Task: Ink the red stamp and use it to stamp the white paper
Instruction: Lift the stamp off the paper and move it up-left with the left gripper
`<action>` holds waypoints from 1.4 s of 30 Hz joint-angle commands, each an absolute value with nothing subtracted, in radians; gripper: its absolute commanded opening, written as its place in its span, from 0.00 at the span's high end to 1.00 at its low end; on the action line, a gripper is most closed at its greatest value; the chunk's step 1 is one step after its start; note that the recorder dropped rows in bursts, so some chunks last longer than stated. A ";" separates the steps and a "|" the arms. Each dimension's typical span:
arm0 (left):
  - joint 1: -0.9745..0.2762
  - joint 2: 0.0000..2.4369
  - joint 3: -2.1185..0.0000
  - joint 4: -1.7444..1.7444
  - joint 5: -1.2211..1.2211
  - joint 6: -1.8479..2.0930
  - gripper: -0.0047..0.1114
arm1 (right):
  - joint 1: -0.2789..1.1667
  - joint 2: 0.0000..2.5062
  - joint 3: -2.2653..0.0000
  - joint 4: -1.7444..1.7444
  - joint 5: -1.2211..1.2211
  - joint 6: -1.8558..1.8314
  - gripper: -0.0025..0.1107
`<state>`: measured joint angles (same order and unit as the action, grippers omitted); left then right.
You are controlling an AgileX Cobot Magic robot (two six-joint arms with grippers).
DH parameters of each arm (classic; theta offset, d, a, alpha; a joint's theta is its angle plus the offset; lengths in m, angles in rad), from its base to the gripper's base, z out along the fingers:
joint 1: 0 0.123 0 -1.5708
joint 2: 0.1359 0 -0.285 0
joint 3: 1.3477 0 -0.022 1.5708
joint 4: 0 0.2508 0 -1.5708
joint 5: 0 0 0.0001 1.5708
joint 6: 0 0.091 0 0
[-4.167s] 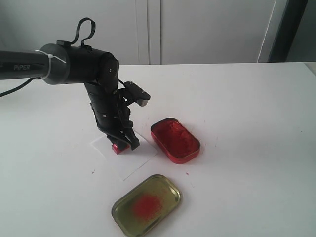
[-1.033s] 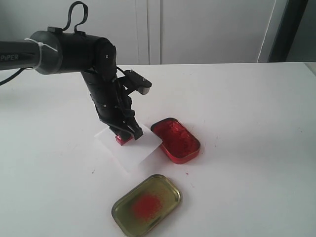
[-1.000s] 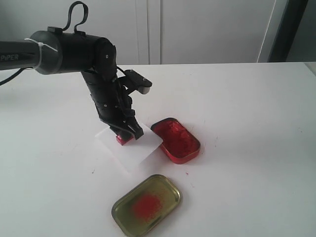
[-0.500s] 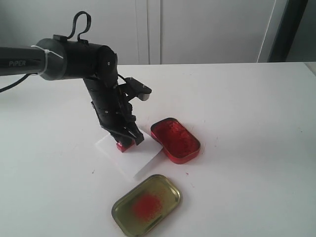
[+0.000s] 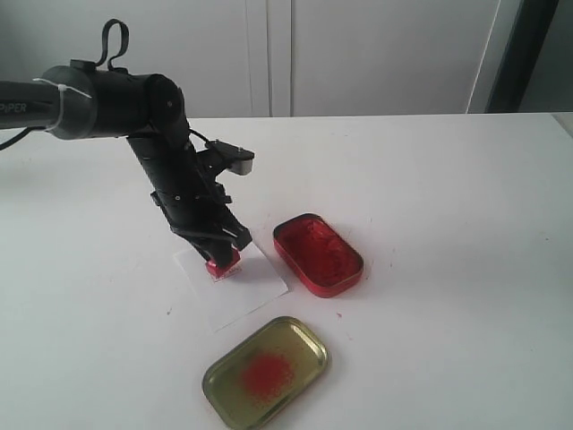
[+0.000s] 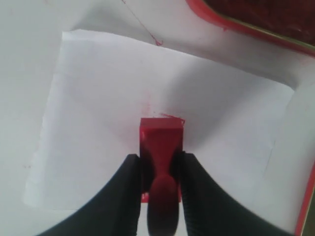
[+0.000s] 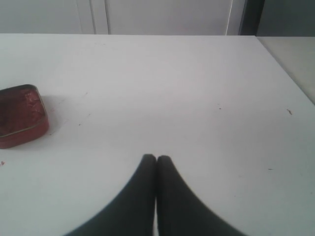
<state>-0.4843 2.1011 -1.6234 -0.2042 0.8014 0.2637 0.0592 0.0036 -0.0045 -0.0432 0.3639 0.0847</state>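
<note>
The small red stamp (image 5: 221,263) (image 6: 161,142) is held just above the white paper (image 5: 235,285) (image 6: 98,128), near the sheet's middle. My left gripper (image 5: 220,247) (image 6: 158,164) is shut on its narrow handle, one finger on each side. A faint red smudge shows on the sheet by the stamp's base in the left wrist view. The paper lies flat on the tabletop beside the red ink tin (image 5: 318,253) (image 6: 256,19). My right gripper (image 7: 156,158) is shut on nothing, well above bare tabletop, and does not show in the exterior view.
The gold tin lid (image 5: 266,372) with a red smear lies in front of the paper, near the front edge of the white table (image 5: 448,197). The red ink tin (image 7: 19,115) also shows at the side of the right wrist view.
The left arm has risen slightly with the stamp. The paper, partly lifted and tilted half a second ago, now lies flat with the stamp just above it.
</note>
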 commanded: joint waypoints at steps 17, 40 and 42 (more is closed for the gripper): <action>-0.480 2.060 -1.618 -0.227 0.847 0.267 0.96 | 0.060 0.000 0.000 -0.049 0.350 0.085 0.98; -0.287 2.031 -1.619 -0.772 0.835 0.537 0.96 | 0.060 0.000 0.000 -0.049 0.350 0.085 0.98; -0.250 2.050 -1.619 -0.848 0.842 0.557 0.96 | 0.060 0.000 0.000 -0.049 0.350 0.085 0.98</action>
<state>-0.2807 2.0375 -1.6234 -0.7613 0.8192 0.5323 0.0592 0.0036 -0.0045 -0.0432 0.3639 0.0847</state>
